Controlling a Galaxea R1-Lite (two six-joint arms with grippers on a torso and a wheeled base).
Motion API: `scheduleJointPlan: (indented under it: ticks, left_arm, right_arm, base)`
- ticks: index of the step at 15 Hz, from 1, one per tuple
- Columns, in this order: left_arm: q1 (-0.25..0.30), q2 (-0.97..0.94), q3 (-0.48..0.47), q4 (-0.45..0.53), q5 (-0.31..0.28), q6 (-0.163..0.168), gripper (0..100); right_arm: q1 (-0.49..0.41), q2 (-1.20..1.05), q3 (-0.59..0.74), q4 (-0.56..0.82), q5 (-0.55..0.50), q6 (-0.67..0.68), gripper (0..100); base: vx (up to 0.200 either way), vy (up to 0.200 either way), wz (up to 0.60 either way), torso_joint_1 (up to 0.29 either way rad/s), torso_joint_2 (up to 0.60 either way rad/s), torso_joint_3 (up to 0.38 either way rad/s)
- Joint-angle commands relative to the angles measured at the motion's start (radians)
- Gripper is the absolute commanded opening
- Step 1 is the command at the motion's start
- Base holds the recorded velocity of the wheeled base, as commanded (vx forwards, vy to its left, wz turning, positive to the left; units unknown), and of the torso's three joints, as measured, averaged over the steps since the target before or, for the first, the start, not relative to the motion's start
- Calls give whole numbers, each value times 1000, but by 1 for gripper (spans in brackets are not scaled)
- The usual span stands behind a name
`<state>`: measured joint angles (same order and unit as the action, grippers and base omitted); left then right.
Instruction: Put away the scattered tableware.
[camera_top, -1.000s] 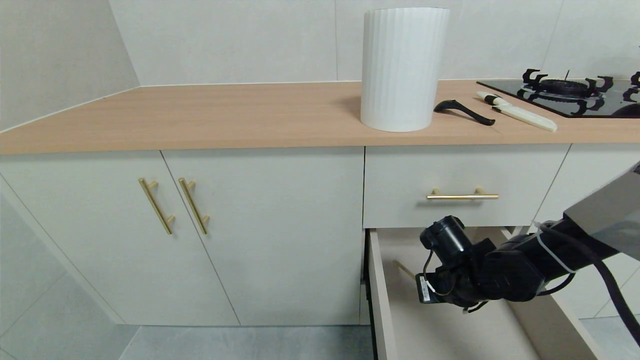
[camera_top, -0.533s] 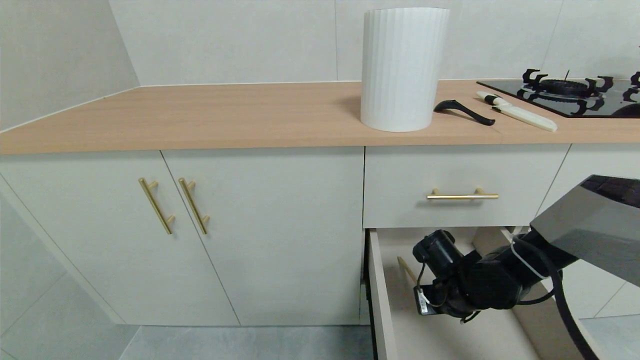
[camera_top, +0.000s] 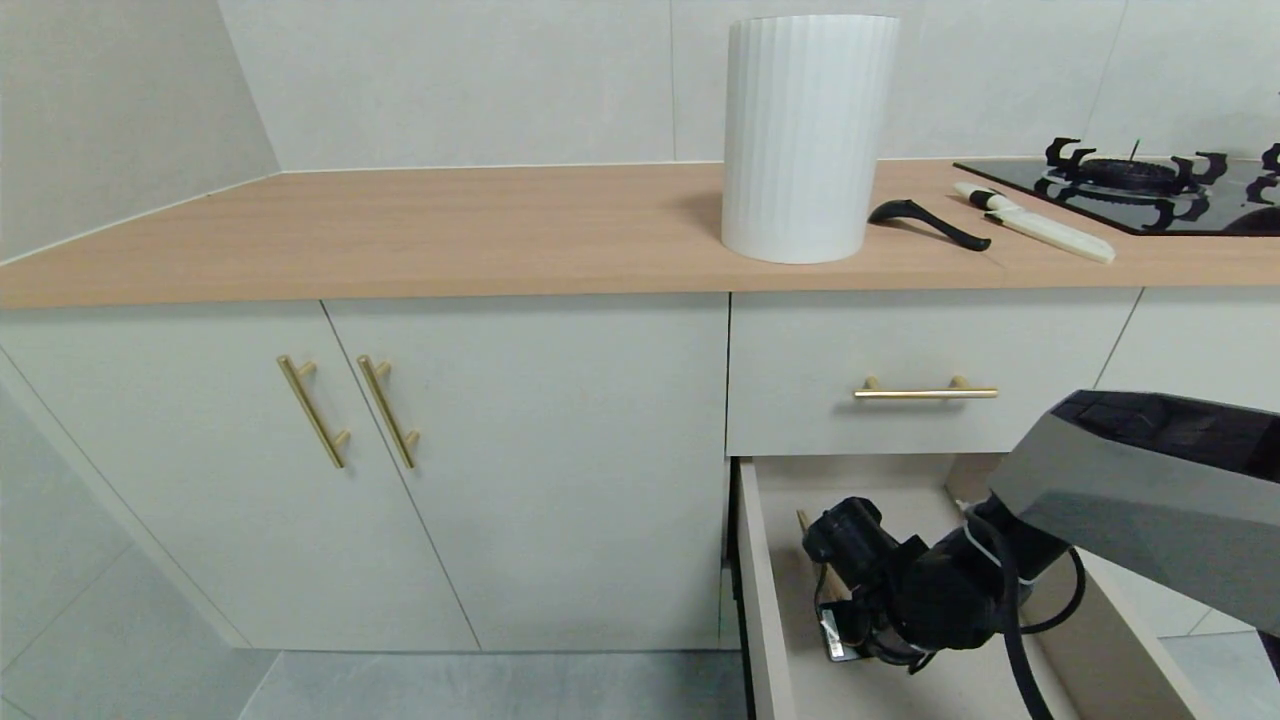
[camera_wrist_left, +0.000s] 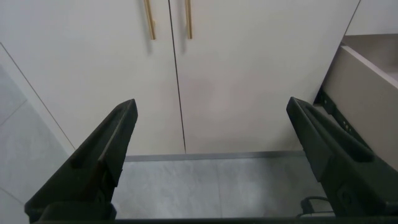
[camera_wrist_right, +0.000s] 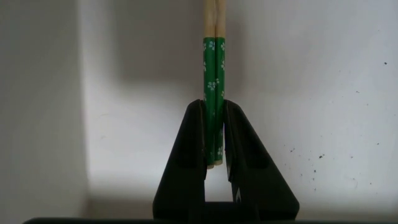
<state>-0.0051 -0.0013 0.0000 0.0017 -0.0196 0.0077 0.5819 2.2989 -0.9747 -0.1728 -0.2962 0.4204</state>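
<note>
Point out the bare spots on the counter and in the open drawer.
The countertop is bare from the side wall to the white ribbed canister. Right of it is crowded: black utensil, white knife, hob. In the open drawer, the right end effector holds chopsticks by its left side.

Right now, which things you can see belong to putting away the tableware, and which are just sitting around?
Part of the job:
- chopsticks, clamped in the right gripper
- open drawer
- black-handled utensil and white knife on the counter, likely next

Just sitting around:
- white ribbed container
- stove
- closed cabinet doors
</note>
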Motion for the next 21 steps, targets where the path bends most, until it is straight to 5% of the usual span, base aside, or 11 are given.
scheduleJointPlan:
  ticks: [1,7,8,16,21]
  left_arm:
    - [1,1,0,0,0,0,100]
    - [1,1,0,0,0,0,100]
    - [1,1,0,0,0,0,100]
    - [-1,1,0,0,0,0,100]
    - [1,1,0,0,0,0,100]
  right_arm:
    - [1,28,1,-2,-1,0,0]
    - [1,33,-1,-4,-1,0,0]
    - [1,34,-1,-4,-1,0,100]
    - [1,10,2,-1,-3,0,100]
    - [-45,-265,59,6,-6,-20,100]
  base:
    - [0,0,0,0,0,0]
    - [0,0,0,0,0,0]
    - [0,0,0,0,0,0]
    - [0,0,0,0,0,0]
    - [0,0,0,0,0,0]
